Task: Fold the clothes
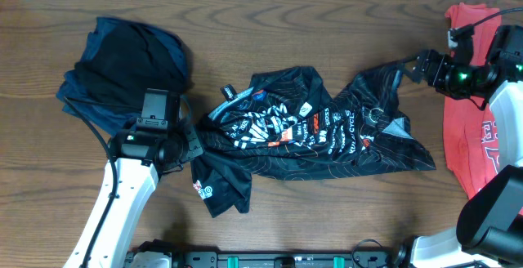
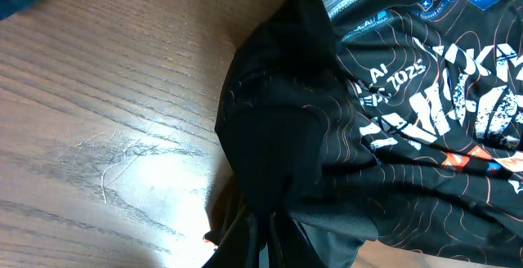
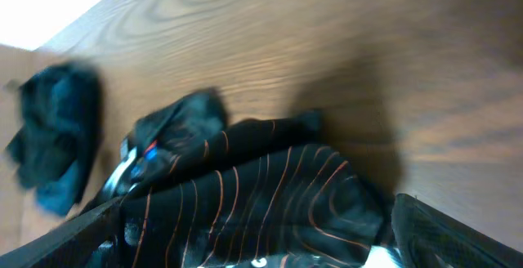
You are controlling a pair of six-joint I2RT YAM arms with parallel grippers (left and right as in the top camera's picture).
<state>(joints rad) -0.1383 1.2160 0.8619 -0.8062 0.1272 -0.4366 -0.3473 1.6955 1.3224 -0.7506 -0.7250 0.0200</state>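
Observation:
The black jersey [image 1: 310, 129], with white lettering and thin orange lines, lies crumpled across the middle of the table. My left gripper [image 1: 192, 141] is shut on the jersey's left edge; in the left wrist view the dark cloth [image 2: 278, 137] bunches into the closed jaws at the bottom of the frame [image 2: 261, 247]. My right gripper [image 1: 410, 65] is open at the jersey's upper right corner. In the right wrist view the orange-lined cloth [image 3: 270, 203] lies between its wide-apart fingers [image 3: 441, 235].
A pile of navy and black garments [image 1: 122, 68] sits at the back left, just beyond the left arm. A coral-red T-shirt [image 1: 466, 145] lies along the right edge under the right arm. Bare wood table [image 1: 327, 23] shows behind the jersey.

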